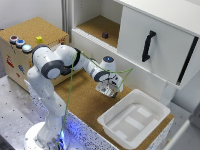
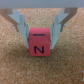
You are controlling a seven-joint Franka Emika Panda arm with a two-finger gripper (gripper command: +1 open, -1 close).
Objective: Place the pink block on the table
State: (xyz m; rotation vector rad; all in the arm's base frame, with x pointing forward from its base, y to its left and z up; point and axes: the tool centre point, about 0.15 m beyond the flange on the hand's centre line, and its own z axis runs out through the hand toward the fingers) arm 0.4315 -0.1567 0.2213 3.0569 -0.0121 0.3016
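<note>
The pink block is a small reddish-pink cube with a black "N" on its side. In the wrist view it is held between my fingers above the brown cork table. My gripper is directly over it, one finger against each upper side edge, shut on it. In the exterior view my gripper hangs low over the table, just off the white tray's far corner. The block itself is hidden there behind the fingers.
A white tray sits on the table at the exterior view's right. A cork-topped box with coloured buttons and a yellow cube stands at the left. A dark purple block lies on the shelf beside the white cabinet door.
</note>
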